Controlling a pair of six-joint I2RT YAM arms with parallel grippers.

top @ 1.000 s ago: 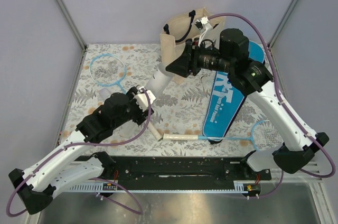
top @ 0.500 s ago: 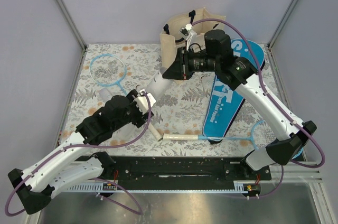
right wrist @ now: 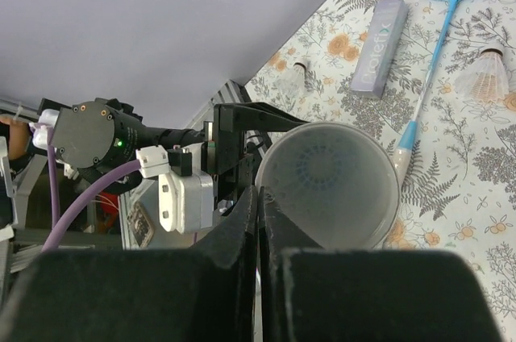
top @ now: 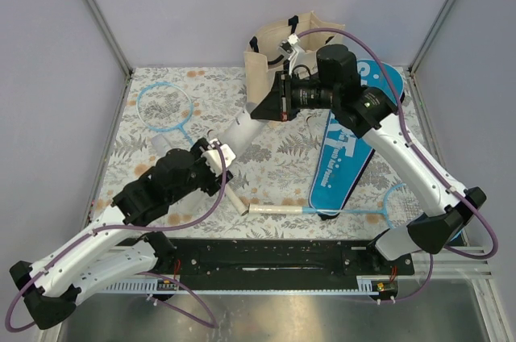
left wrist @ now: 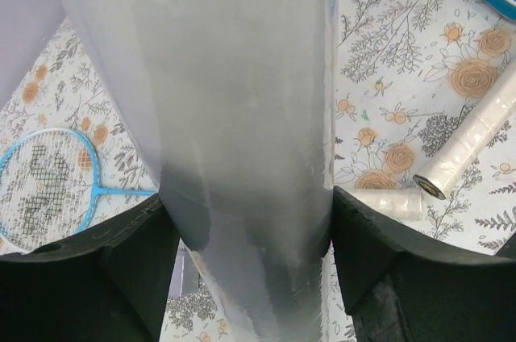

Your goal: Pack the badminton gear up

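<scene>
Tube position decides your next move. The long white tube [top: 240,126] is held partway along by your left gripper [top: 216,153], whose fingers [left wrist: 97,269] press on both its sides. Its long axis runs from that grip up and away toward the tote bag [top: 274,47], and the open mouth points straight at your right gripper [top: 268,106].

In the right wrist view you look down the bore. The right fingers [right wrist: 234,277] are shut tight, with their tips at the left edge of the rim. Whether they pinch the tube's wall or merely touch it, you cannot tell. So both arms meet at the tube, the left at its lower part and the right at its top end.

The blue case [top: 355,136] lies flat under the right arm. The far-left racket [top: 165,106] lies partly beneath the tube, and the near-right racket [top: 403,201] lies by the right base.

Judging from this, any pull or push should follow the tube's axis, not cross it, or the left grip may twist.
</scene>
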